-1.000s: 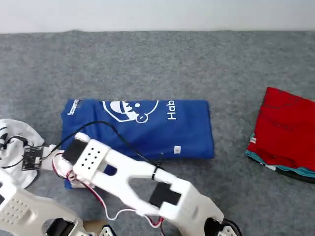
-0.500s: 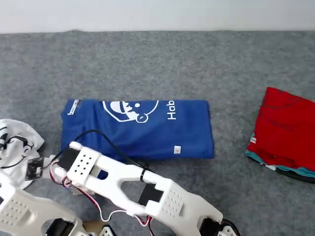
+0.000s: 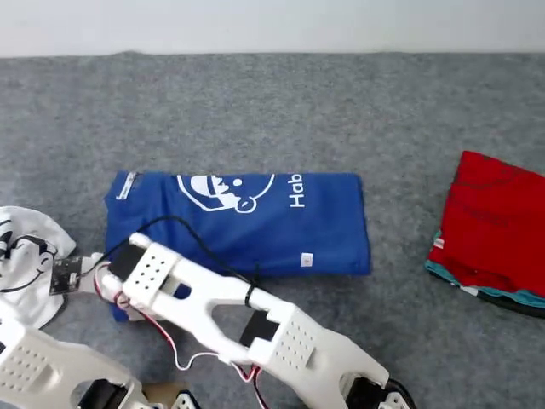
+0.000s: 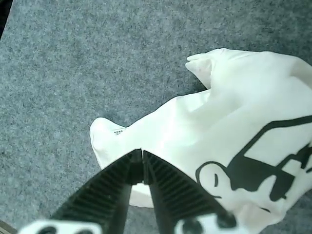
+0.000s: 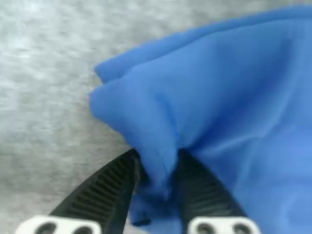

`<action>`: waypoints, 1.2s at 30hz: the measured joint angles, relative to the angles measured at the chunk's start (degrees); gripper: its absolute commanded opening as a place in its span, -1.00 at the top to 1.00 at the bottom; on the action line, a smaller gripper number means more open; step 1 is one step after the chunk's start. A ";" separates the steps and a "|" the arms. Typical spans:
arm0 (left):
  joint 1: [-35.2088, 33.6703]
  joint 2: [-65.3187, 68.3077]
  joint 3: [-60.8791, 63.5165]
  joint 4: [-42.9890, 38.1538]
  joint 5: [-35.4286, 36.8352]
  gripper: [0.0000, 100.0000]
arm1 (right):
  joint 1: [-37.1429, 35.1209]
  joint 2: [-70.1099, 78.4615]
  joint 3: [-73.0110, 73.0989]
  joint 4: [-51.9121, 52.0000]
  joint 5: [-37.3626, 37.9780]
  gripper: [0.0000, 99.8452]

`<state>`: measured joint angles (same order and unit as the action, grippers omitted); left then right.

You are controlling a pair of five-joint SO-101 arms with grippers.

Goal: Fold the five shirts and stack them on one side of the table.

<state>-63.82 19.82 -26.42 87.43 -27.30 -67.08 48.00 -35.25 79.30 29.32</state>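
Left end effector point(image 4: 142, 161) is hanging closed, seemingly on nothing, over white shirt point(image 4: 234, 117) at near-left. Right end effector point(image 5: 156, 163) is pinching near-left corner of blue shirt point(image 3: 255, 221) mid-counter point(image 3: 255, 102), prob. to fold it over. Vs 0.5 s ago, right arm has dropped down to the surface.

I see open grey counter point(image 3: 272, 102) all along the far side, and a bare lane between the blue shirt point(image 3: 255, 226) and the red stack point(image 3: 498, 221) at the right edge. At the near edge, the right arm point(image 3: 221, 302) slants across the front, crowding the left arm point(image 3: 43, 366) beside the white shirt point(image 3: 21, 247) at the left edge.
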 measured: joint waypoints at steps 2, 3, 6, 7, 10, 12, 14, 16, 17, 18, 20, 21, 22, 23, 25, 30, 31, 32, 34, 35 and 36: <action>0.00 0.00 0.00 0.00 0.00 0.99 | 0.62 0.09 -0.09 0.00 1.58 0.98; 0.00 0.00 0.00 0.00 0.00 0.99 | 0.70 0.18 -0.35 0.00 1.93 0.98; 0.00 0.00 0.00 0.00 0.00 0.99 | 1.32 0.26 -1.41 0.18 2.46 0.98; 0.00 0.00 0.00 0.00 0.00 0.99 | 1.58 0.26 -1.85 0.35 2.46 0.98; 0.00 0.00 0.00 0.00 0.00 0.99 | 2.11 0.44 -4.57 1.85 2.46 0.98; 0.00 0.00 0.00 0.00 0.00 0.99 | 2.99 0.44 -7.30 3.25 2.46 0.98; 0.00 0.00 0.00 0.00 0.00 0.99 | 4.31 0.44 -9.76 4.13 2.55 0.98; 0.00 0.00 0.00 0.00 0.00 0.99 | 6.07 0.44 -11.96 4.31 2.55 0.98; 0.00 0.00 0.00 0.00 0.00 0.99 | 7.03 0.44 -12.92 4.31 2.55 0.98; 0.00 0.00 0.00 0.00 0.00 0.99 | 7.91 0.44 -13.80 4.31 2.55 0.98; 0.00 0.00 0.00 0.00 0.00 0.99 | 9.41 0.44 -15.12 4.31 2.55 0.98; 0.00 0.00 0.00 0.00 0.00 0.99 | 10.20 0.44 -15.38 4.31 2.55 0.98; 0.00 0.00 0.00 0.00 0.00 0.99 | 10.90 0.44 -15.47 4.31 2.55 0.98; 0.00 0.00 0.00 0.00 0.00 0.99 | 11.52 0.44 -15.47 4.31 2.55 0.98; 0.00 0.00 0.00 0.00 0.00 0.99 | 12.57 0.44 -15.47 4.31 2.55 0.98; 0.00 0.00 0.00 0.00 0.00 0.99 | 14.95 0.44 -15.47 1.49 2.55 0.93; 0.00 0.00 0.00 0.00 0.00 0.99 | 15.56 0.44 -15.47 0.70 2.55 0.87; 0.00 0.00 0.00 0.00 0.00 0.99 | 16.09 0.44 -15.47 0.09 2.55 0.80; 0.00 0.00 0.00 0.00 0.00 0.99 | 17.05 0.53 -15.47 -0.53 2.55 0.67; 0.00 0.00 0.00 0.00 0.00 0.99 | 17.58 0.79 -15.47 -0.62 2.55 0.64; 0.00 0.00 0.00 0.00 0.00 0.99 | 17.93 1.14 -15.56 -0.62 2.55 0.64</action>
<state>-63.82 19.82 -26.42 87.43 -27.30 -49.14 49.14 -50.81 78.68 31.87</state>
